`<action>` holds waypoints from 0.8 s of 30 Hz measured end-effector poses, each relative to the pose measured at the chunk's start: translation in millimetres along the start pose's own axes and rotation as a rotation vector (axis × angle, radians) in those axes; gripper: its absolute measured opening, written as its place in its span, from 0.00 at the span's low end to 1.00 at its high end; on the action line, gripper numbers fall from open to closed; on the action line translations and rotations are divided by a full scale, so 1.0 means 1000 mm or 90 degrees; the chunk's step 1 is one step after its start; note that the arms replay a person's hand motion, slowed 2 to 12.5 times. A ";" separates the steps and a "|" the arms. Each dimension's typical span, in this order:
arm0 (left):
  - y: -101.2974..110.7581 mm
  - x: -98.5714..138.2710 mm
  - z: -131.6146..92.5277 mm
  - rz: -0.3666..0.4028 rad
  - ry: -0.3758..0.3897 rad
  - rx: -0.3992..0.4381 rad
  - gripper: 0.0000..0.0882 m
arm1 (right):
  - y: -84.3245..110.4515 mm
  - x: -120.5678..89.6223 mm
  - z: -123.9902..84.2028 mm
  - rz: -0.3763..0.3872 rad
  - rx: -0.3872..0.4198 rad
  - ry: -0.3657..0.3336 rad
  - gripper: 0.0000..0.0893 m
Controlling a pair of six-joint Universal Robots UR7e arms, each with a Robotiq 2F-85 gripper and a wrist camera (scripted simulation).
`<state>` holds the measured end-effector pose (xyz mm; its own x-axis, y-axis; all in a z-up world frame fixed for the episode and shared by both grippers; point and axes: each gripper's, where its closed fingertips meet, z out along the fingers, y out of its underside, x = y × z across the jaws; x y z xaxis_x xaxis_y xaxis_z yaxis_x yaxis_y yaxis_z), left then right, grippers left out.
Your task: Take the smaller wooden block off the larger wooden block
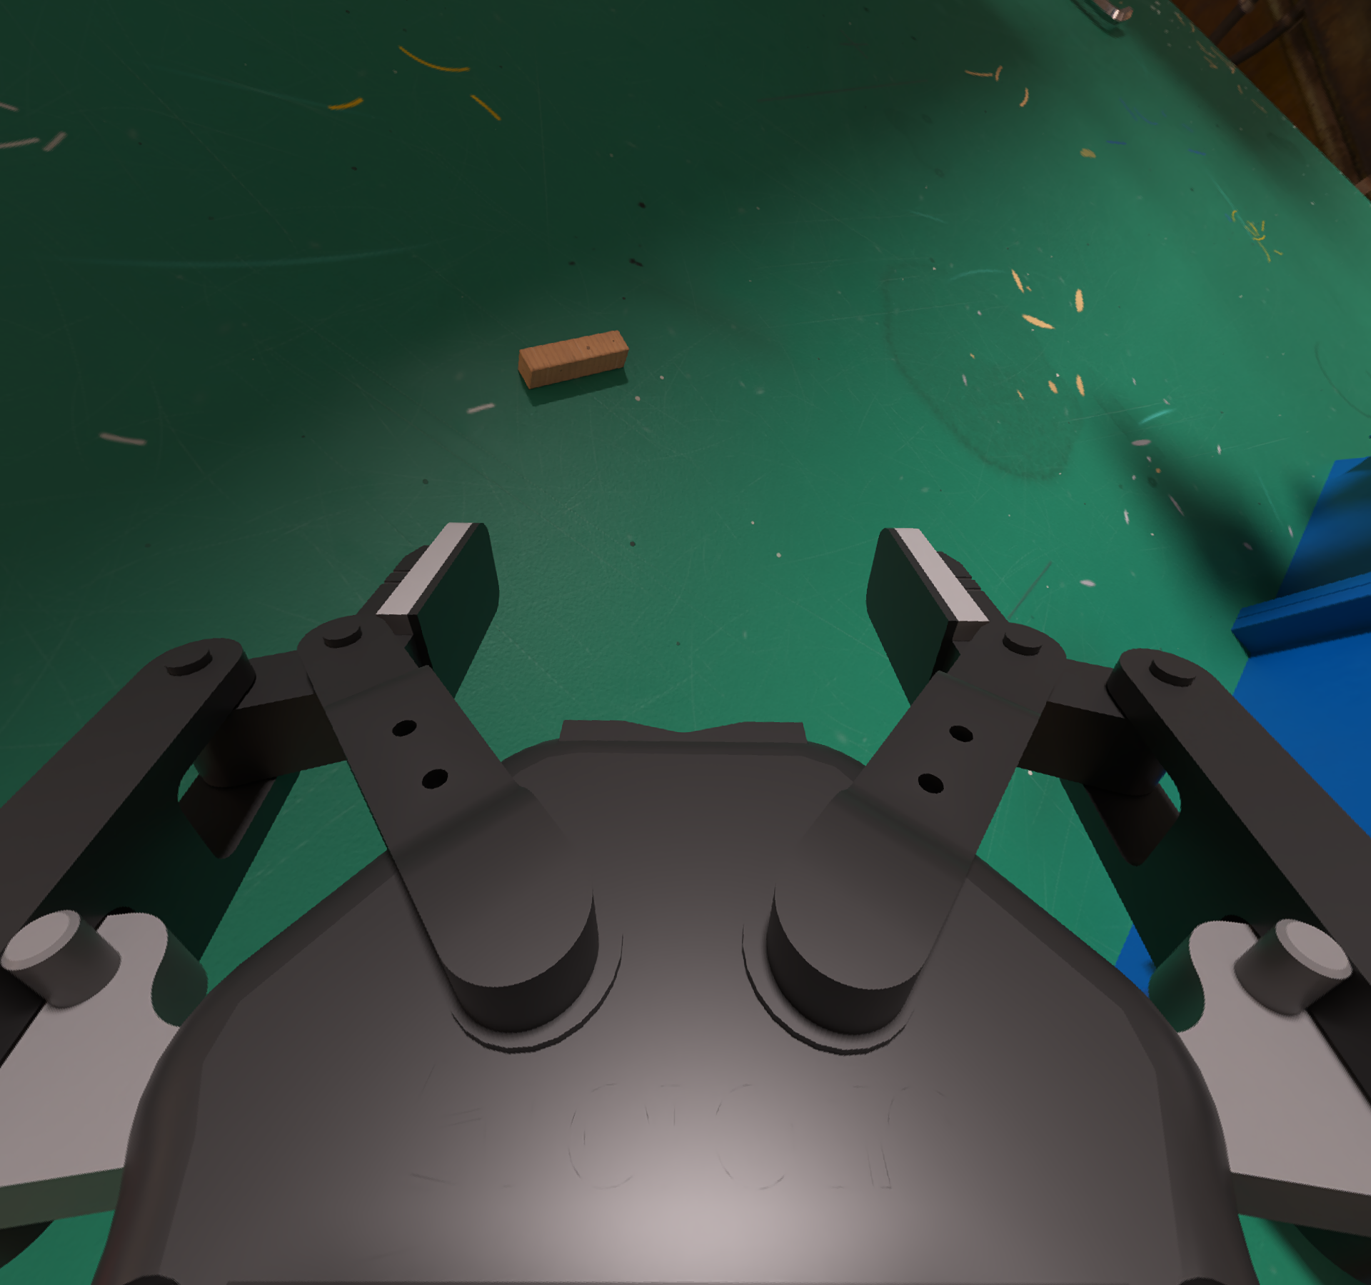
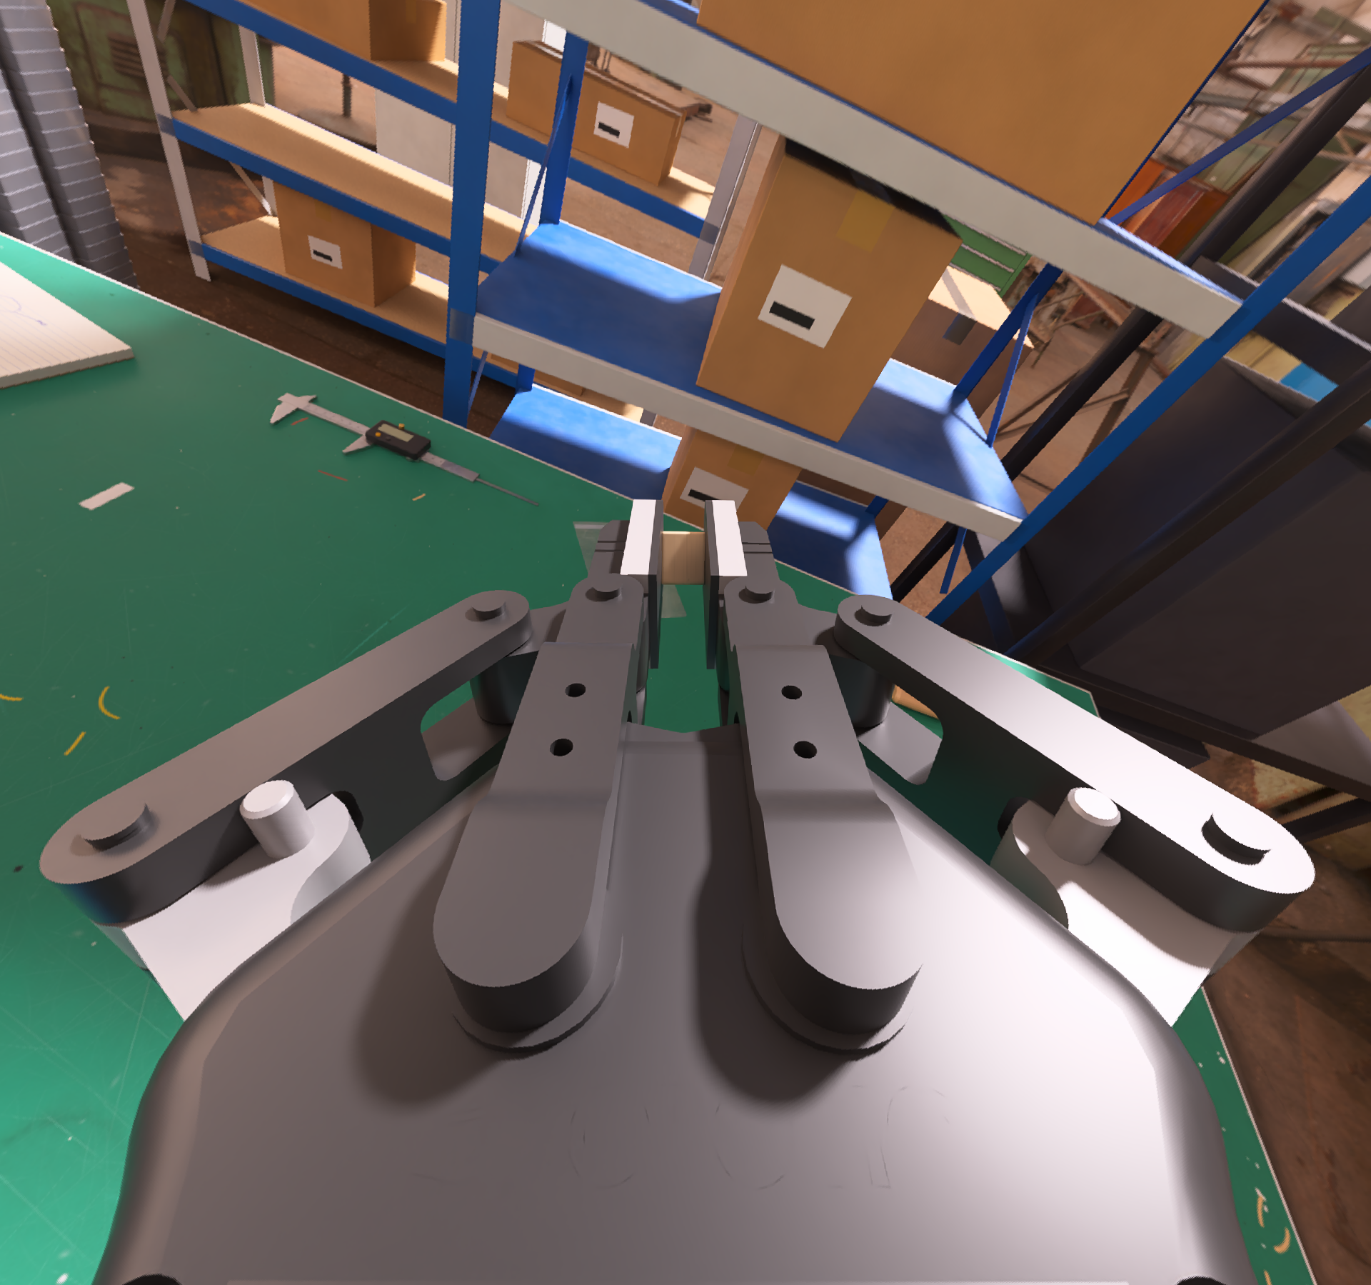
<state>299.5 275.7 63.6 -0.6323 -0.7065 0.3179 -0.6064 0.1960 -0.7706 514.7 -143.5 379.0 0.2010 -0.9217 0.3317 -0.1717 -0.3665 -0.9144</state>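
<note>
Right gripper (image 2: 682, 544) clamped on a pale wooden block (image 2: 681, 558), probably the smaller one, lifted above the green mat (image 2: 222, 581). Left gripper (image 1: 682, 567) spread wide, empty; brown wooden block (image 1: 573, 357) lies well ahead. Blue shelving (image 2: 593, 285), cardboard boxes (image 2: 809, 299), caliper (image 2: 386, 437) behind.

small wooden block (image 2: 681, 558): showing only a pale sliver between the right gripper's (image 2: 682, 544) pads, the rest being hidden | blue object (image 1: 1313, 656): running off the right edge | notepad (image 2: 52, 336): being cropped at left
</note>
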 end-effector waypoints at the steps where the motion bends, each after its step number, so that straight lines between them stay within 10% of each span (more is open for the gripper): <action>1: 0.000 0.000 0.000 0.000 0.000 0.000 0.97 | 0.004 -0.001 0.002 0.001 -0.004 -0.002 0.11; 24: 0.003 0.000 0.003 -0.001 0.003 -0.008 0.97 | 0.103 -0.020 0.042 0.146 -0.056 -0.053 0.11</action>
<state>298.6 274.3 60.1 -0.6341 -0.7034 0.3212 -0.6130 0.2042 -0.7632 533.9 -157.0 268.4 0.2255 -0.9697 0.0942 -0.3046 -0.1620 -0.9386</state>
